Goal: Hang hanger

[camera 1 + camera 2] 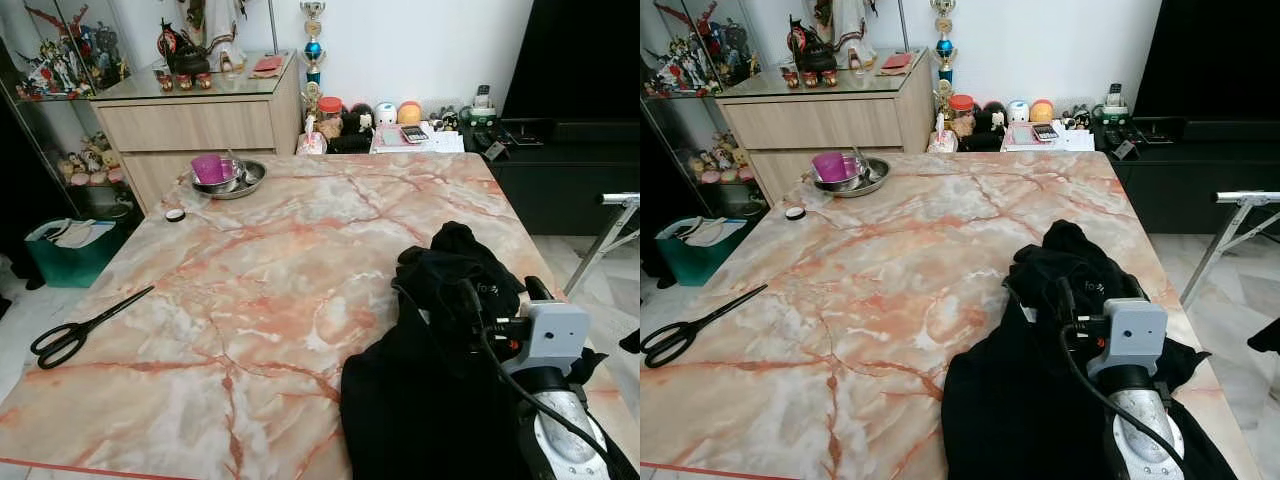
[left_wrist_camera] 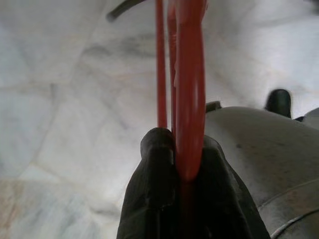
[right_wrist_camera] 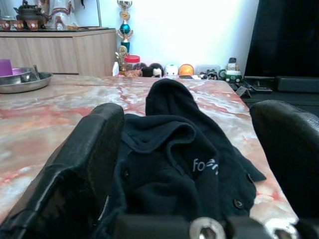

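Observation:
A red plastic hanger (image 2: 192, 74) is clamped between the black fingers of my left gripper (image 2: 182, 144), which hangs low over pale marble floor beside my grey body. A black garment (image 1: 440, 380) lies crumpled on the near right part of the pink marble table (image 1: 250, 260). My right arm (image 1: 560, 400) reaches over the garment from the near edge. My right gripper (image 3: 188, 112) stands open, its two fingers spread either side of the garment's collar and just above the cloth, holding nothing.
Black scissors (image 1: 80, 328) lie near the table's left edge. A metal bowl (image 1: 240, 183) with a purple cup (image 1: 208, 167) and a small black lid (image 1: 175, 214) sit at the far left. A wooden sideboard (image 1: 190, 120) stands behind, and a metal rack leg (image 1: 610, 235) to the right.

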